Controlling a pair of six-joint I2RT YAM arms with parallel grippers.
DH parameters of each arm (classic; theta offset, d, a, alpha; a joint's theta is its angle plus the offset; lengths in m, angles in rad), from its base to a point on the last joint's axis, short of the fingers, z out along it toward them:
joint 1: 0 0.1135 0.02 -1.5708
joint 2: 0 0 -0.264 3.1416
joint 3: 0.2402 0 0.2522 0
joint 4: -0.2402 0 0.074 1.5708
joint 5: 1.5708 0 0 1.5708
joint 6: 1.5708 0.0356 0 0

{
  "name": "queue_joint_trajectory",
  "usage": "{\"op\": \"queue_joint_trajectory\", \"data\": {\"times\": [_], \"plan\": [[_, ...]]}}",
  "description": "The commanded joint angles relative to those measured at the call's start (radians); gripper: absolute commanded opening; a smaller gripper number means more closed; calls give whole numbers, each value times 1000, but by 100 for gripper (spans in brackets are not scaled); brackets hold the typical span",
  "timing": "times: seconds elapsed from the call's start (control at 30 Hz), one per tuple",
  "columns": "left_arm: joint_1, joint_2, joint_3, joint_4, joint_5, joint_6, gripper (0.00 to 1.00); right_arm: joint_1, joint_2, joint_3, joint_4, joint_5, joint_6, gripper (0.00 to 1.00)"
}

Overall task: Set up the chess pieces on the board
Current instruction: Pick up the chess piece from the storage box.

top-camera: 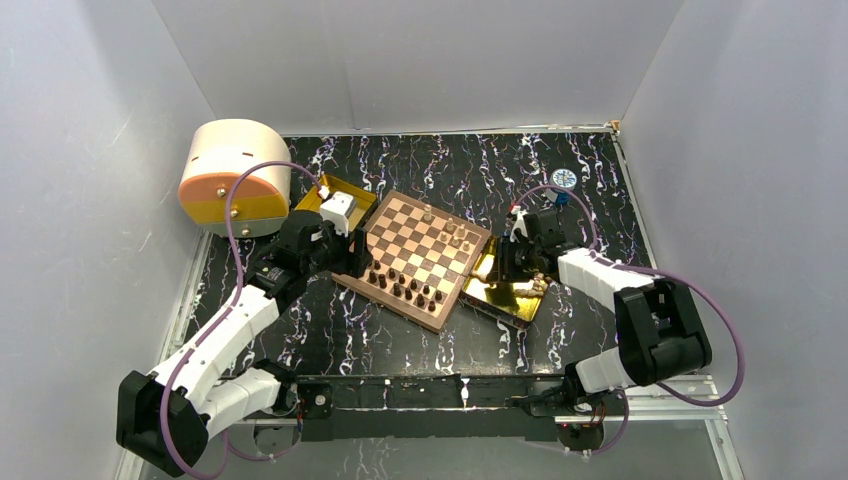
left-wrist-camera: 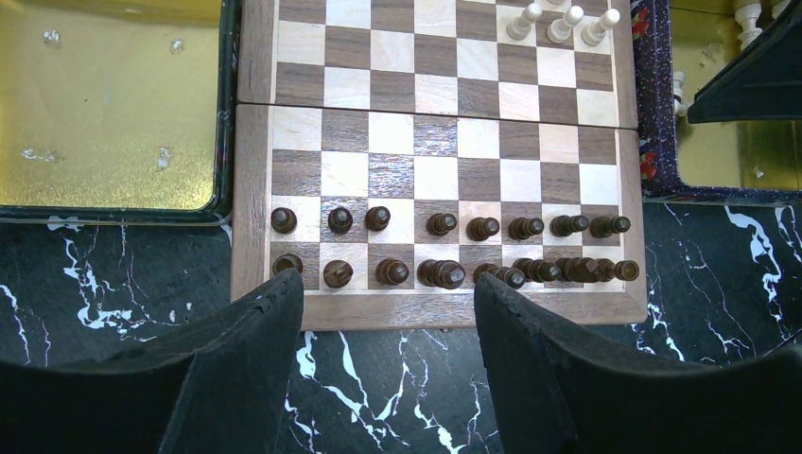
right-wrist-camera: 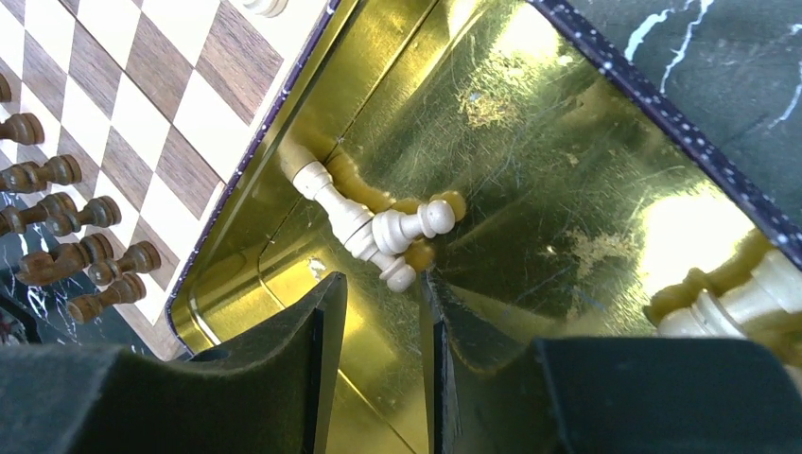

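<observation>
The square wooden chessboard (top-camera: pixel 430 250) is noted at frame centre, with dark brown chessmen (top-camera: pixel 398 290) ranked along its lower-left edge. The left gripper (left-wrist-camera: pixel 388 288) is held wide and empty. The right gripper (right-wrist-camera: pixel 383 288) is narrowly parted and empty, beside light tan chessmen (right-wrist-camera: pixel 355 219) lying in a shiny gold tray (right-wrist-camera: pixel 530 142).

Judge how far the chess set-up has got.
Done: the dark brown wooden chess pieces fill two rows on the checked wooden board. In hand: nothing gripped; the open right gripper hovers over pale pieces lying in the shiny gold tray. Remaining: only a few pale chessmen stand on the board.
</observation>
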State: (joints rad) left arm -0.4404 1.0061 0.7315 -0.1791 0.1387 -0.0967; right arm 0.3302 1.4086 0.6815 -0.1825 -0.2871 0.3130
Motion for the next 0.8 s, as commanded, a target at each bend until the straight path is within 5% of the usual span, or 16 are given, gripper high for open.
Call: {"op": "queue_joint_trajectory", "data": {"times": [0.0, 0.23, 0.47, 0.63, 0.77], "plan": [[-3, -4, -1, 22, 1, 6, 65, 7, 46, 49, 27, -47, -34, 43], [-3, -3, 0, 22, 0, 8, 64, 35, 83, 48, 23, -16, -45, 35], [-3, -4, 7, 23, 18, -25, 65, 41, 20, 50, -4, 42, -48, 16], [-3, -3, 54, 15, 70, -150, 64, 42, -70, 50, -43, 45, -47, 0], [-3, 23, 97, 15, 126, -308, 63, 41, -136, 52, -91, 45, -38, 0]]}}
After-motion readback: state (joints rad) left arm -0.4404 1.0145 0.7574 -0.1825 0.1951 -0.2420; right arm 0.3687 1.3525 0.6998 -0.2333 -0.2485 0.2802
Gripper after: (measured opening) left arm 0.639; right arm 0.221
